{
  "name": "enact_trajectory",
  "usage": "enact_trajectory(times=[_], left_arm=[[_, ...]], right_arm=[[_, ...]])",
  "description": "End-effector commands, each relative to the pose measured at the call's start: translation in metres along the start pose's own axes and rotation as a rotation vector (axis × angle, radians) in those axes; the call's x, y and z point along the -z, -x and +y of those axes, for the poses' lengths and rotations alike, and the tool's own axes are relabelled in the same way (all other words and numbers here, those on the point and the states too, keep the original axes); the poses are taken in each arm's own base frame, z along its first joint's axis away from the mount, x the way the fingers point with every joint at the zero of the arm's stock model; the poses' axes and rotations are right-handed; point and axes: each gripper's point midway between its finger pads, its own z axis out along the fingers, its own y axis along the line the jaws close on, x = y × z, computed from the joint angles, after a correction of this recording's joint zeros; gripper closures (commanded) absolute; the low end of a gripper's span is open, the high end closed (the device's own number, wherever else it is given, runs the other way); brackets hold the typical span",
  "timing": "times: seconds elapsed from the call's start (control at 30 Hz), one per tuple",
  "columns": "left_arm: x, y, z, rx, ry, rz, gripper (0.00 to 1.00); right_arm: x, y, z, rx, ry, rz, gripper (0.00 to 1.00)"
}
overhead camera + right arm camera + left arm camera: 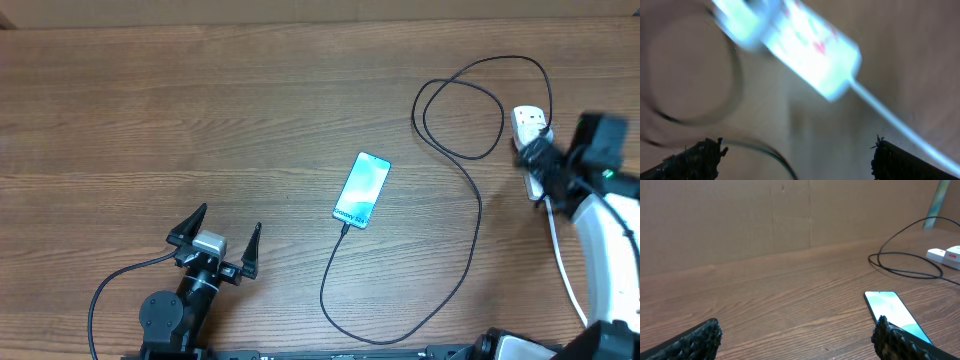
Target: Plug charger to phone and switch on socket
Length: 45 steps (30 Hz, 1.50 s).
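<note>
Hovering over the socket [528, 122] at far right, the right gripper [795, 159] has its fingers spread wide, holding nothing. Left gripper [229, 222] likewise released, near the phone [362, 189] lying mid-table [150, 100]. Charger [480, 205] tip appears to meet the phone's lower edge. Risk: a finger pressing the switch shoves the strip, or snags the nearby cable loop and tugs the connector out.

A robot test bench: wood-grain table [200, 120] backed by brown board [740, 220].
</note>
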Motion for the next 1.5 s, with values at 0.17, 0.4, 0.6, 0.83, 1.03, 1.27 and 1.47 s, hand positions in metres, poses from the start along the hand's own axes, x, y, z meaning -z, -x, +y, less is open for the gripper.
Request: enact_trajectory(times=[0.17, 0.4, 0.6, 0.83, 1.03, 1.27, 1.47], left_arm=[[0.001, 0.001, 0.002, 0.011, 0.010, -0.008, 0.00], [0.001, 0.001, 0.002, 0.011, 0.010, -0.008, 0.00], [0.001, 0.001, 0.002, 0.011, 0.010, -0.008, 0.00], [0.001, 0.001, 0.002, 0.011, 0.010, -0.008, 0.00], [0.001, 0.001, 0.002, 0.011, 0.010, -0.008, 0.00], [0.001, 0.001, 0.002, 0.011, 0.010, -0.008, 0.00], [0.001, 0.001, 0.002, 0.011, 0.010, -0.008, 0.00]], right_arm=[[-0.021, -0.044, -0.025, 0.004, -0.061, 0.102, 0.00], [-0.021, -0.042, -0.024, 0.004, -0.058, 0.097, 0.00], [-0.020, -0.042, -0.024, 0.003, -0.057, 0.094, 0.00], [-0.017, -0.040, -0.023, 0.003, -0.050, 0.082, 0.00], [-0.012, -0.037, -0.021, 0.001, -0.037, 0.060, 0.00], [-0.007, -0.045, -0.003, 0.064, -0.005, 0.058, 0.00], [-0.004, -0.062, 0.022, 0.161, 0.035, 0.072, 0.00]])
